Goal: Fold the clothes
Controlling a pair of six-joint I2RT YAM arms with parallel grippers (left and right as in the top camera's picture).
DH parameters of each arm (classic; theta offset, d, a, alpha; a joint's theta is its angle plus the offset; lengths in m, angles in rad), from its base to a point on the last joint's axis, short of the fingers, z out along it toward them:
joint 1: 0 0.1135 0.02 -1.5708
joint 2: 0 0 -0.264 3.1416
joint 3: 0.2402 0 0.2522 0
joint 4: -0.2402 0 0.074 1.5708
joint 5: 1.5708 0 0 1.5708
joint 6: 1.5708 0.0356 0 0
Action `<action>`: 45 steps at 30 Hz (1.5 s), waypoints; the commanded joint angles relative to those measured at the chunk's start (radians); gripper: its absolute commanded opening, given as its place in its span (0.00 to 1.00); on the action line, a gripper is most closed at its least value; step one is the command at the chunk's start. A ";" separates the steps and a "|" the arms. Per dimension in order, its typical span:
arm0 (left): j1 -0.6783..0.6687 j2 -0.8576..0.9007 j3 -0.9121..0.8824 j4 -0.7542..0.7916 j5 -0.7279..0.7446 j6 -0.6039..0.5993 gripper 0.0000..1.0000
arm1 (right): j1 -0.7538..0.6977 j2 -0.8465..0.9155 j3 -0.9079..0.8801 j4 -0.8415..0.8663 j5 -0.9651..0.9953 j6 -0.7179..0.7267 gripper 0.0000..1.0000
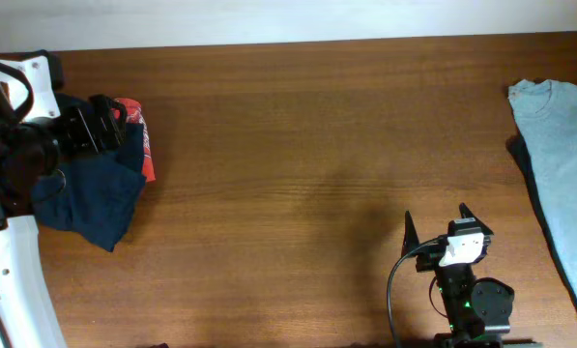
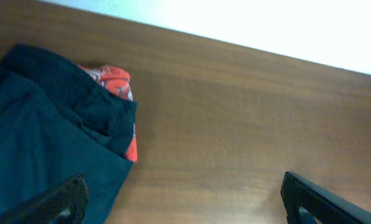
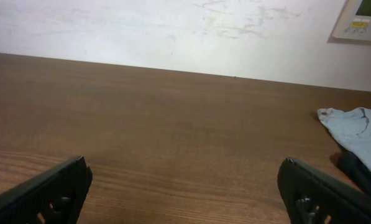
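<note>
Jaws wide on left gripper (image 2: 184, 196) and right gripper (image 3: 184, 186), empty. Clothes (image 1: 85, 198) dark navy, crumpled, soft folds, partly covering red shirt (image 1: 141, 145) on tabletop (image 1: 298, 145).

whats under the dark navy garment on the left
A red shirt pokes out from beneath the navy garment along one edge. The rest of it, and anything else underneath, is hidden by the fabric.
</note>
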 commanded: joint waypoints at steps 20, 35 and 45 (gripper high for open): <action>-0.196 -0.749 -1.196 1.023 -0.010 0.001 0.99 | -0.008 -0.010 -0.005 -0.007 0.006 0.012 0.99; -0.211 -1.238 -1.764 1.270 -0.043 0.001 0.99 | -0.008 -0.010 -0.005 -0.007 0.005 0.012 0.99; -0.211 -1.355 -1.795 1.122 -0.125 0.014 0.99 | -0.008 -0.010 -0.005 -0.007 0.006 0.012 0.99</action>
